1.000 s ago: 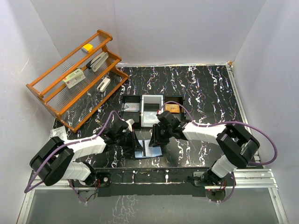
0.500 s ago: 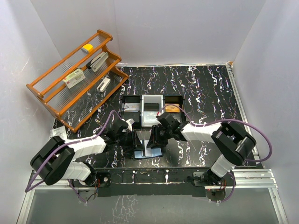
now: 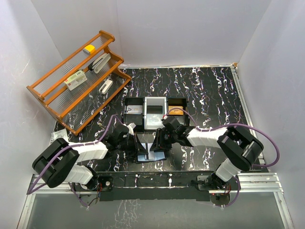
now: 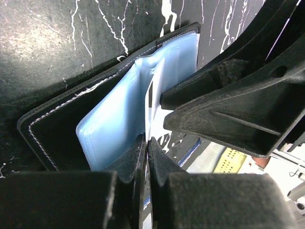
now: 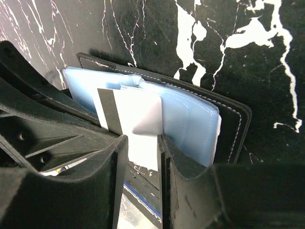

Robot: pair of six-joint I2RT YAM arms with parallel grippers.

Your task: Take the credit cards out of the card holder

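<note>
Two-armed work, from above: left gripper (image 3: 137, 145) and right gripper (image 3: 157, 144) meeting over card holder (image 3: 144, 157), open on table (image 3: 214, 95) near tray (image 3: 127, 101). Left wrist: jaws pinched shut on its pocket leaf; anchor firmly. Right wrist: jaws narrow astride white card (image 5: 141, 125), perhaps not yet gripping; pinch, draw straight out.

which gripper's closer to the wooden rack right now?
Left. The left gripper is at the card holder's left side, the side toward the wooden rack; the right gripper is at the holder's right side, farther from the rack.
</note>
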